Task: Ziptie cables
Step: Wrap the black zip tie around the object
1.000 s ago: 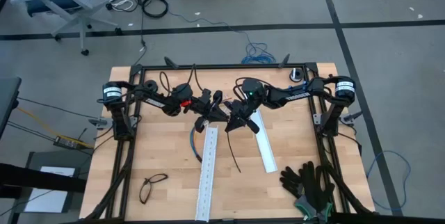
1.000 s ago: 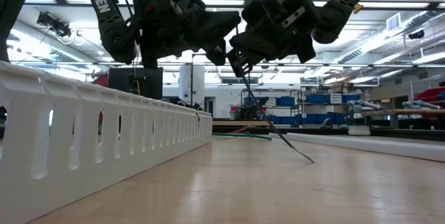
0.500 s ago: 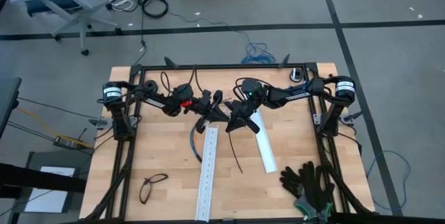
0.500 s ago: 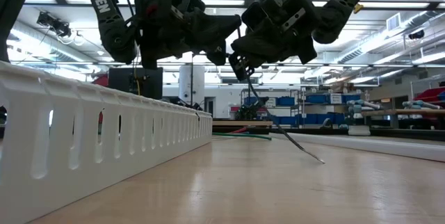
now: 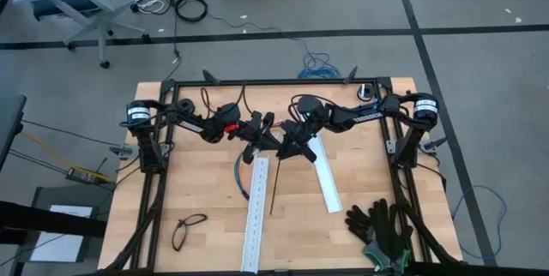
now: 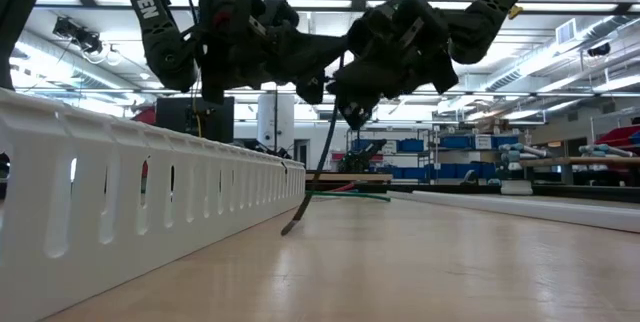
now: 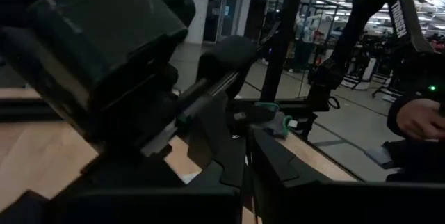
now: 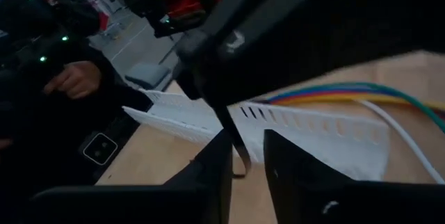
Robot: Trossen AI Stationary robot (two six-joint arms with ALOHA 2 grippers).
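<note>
Cables (image 5: 239, 176) sit curled beside the left white rail (image 5: 255, 216) while the left gripper, closed on a dangling black ziptie (image 5: 275, 186), meets the narrowly parted right gripper letting it go; I'd finish the handover slowly

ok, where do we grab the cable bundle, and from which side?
Mid-arc of the cables, where the wires run together. They lie flat on the table, curving beside the long white rail, so come straight down, closing across the bundle, clear of the rail.
</note>
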